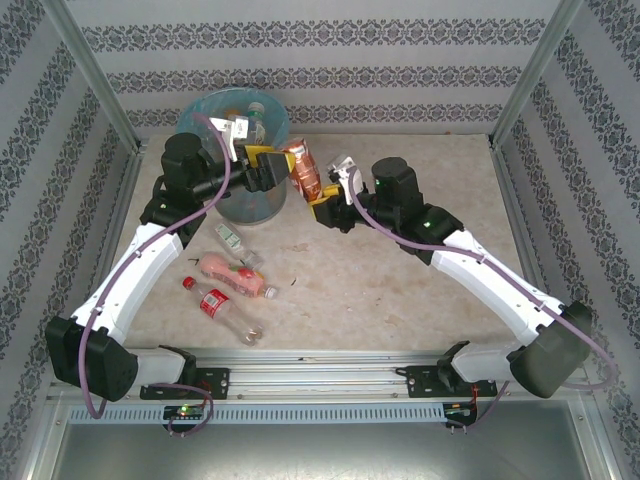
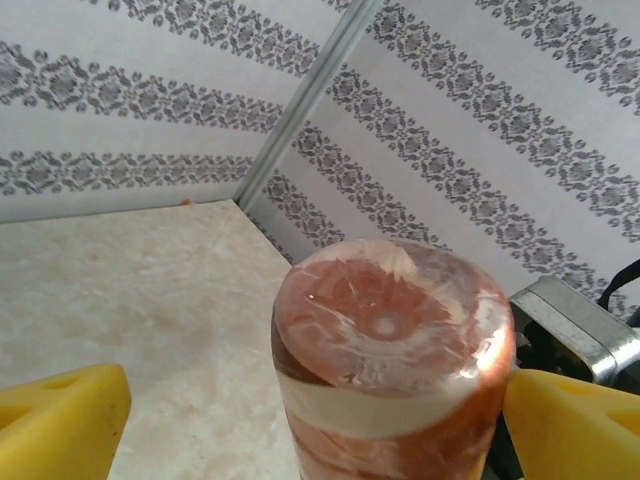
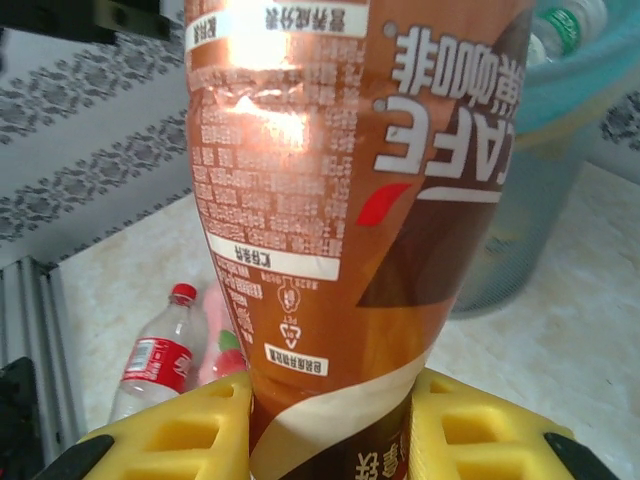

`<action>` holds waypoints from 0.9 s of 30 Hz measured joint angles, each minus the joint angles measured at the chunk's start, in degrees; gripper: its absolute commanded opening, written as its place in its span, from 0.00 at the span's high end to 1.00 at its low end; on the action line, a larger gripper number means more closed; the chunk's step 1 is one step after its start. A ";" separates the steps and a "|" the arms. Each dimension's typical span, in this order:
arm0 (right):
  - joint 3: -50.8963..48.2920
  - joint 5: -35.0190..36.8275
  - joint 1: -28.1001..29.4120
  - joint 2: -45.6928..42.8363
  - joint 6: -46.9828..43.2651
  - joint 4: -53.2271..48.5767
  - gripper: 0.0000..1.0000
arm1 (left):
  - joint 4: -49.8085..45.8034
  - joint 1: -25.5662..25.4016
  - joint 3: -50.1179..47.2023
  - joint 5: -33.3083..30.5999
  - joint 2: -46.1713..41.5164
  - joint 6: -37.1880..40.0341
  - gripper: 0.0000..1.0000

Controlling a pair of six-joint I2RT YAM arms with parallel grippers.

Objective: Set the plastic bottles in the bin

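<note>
Nearby, loose bottles [image 1: 236, 276] lie on the table [image 1: 400, 290] beside the left arm [image 1: 150, 260].

We see bright, even light from above, faint soft shadows on the table [image 1: 400, 290], white glare on the brown bottle [image 3: 350, 250] upper left in our right wrist view

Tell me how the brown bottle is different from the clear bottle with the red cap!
The brown bottle is gripped by the right tool, while the clear bottle with the red cap lies flat on the table. The brown bottle is covered all over by its label; the clear bottle wears just a red band. The brown bottle also looks fatter. Both are outside the bin.
</note>
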 measured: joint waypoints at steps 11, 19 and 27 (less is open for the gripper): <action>0.96 0.52 2.62 0.96 -0.63 0.24 0.68 | 2.86 0.00 0.02 4.50 0.04 -3.54 0.57; 1.07 4.35 3.13 0.63 -1.51 1.75 0.02 | 2.29 0.11 0.46 -2.08 -1.51 -1.88 0.61; 1.01 13.25 3.08 -2.64 -1.49 2.60 0.02 | -4.11 2.82 12.39 -22.01 -3.43 11.10 0.64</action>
